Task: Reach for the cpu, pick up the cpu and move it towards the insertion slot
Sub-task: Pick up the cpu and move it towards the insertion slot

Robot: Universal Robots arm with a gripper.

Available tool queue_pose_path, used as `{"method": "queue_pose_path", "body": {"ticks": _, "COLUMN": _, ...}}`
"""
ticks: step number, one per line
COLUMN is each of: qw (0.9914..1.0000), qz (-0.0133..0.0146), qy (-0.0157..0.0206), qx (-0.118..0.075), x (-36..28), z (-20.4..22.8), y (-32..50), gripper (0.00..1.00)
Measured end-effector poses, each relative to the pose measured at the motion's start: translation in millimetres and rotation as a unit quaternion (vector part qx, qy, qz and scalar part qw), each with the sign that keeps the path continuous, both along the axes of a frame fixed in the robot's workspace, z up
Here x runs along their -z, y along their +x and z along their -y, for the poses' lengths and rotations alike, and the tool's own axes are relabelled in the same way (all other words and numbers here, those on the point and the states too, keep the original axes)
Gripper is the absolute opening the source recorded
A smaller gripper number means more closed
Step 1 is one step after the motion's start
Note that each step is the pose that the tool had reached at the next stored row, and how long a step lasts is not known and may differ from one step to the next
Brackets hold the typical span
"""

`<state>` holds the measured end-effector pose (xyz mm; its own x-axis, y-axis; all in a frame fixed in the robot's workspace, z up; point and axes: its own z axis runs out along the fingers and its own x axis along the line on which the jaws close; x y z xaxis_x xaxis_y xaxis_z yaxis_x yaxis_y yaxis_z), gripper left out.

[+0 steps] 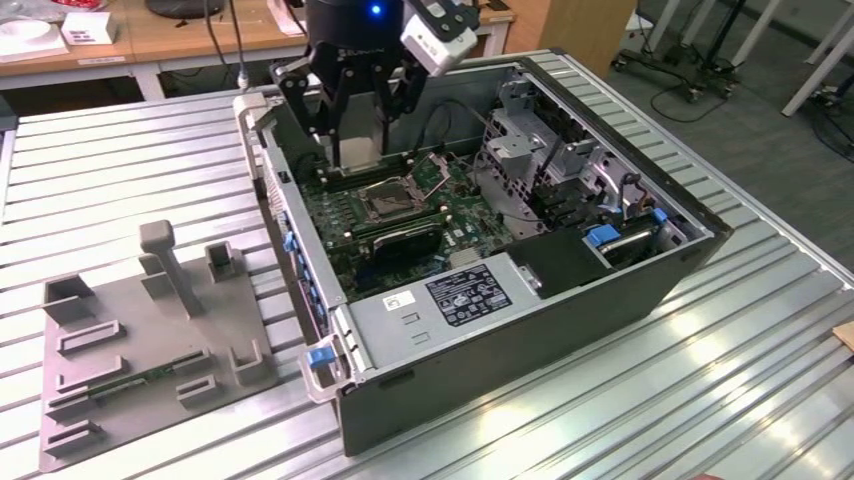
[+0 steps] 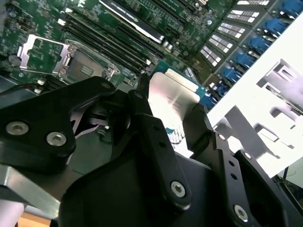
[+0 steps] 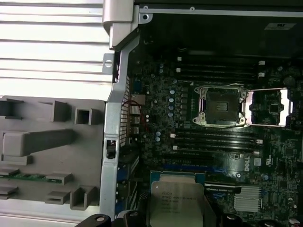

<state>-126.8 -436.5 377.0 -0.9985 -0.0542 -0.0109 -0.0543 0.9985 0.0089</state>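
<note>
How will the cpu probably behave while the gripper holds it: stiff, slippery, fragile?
The cpu, held at its edges by the gripper, looks like a thin flat plate, so probably stiff and light. Its smooth metallic face suggests it may slip. The narrow green board rim looks fragile, so it likely needs gentle handling.

Exterior view: even overhead room light, bright streaks of glare on the ribbed metal tabletop (image 1: 694, 340); the computer case (image 1: 534, 330) interior reads darker. First wrist view: tabletop slats blown out to near white, upper case cavity in deep shadow. Second wrist view: the end effector (image 2: 173, 111) close to the lens and soft (black, little detail), cpu (image 2: 171, 97) face glaring, white overexposed patch beside it.
</note>
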Motion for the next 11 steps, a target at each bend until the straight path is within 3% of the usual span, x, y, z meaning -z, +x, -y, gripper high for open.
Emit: {"method": "queue_pose_path", "body": {"ticks": 11, "qw": 1.00000, "qz": 0.0000, "qy": 0.0001, "qx": 0.000, "x": 0.2, "z": 0.0, "y": 22.0, "gripper": 0.54}}
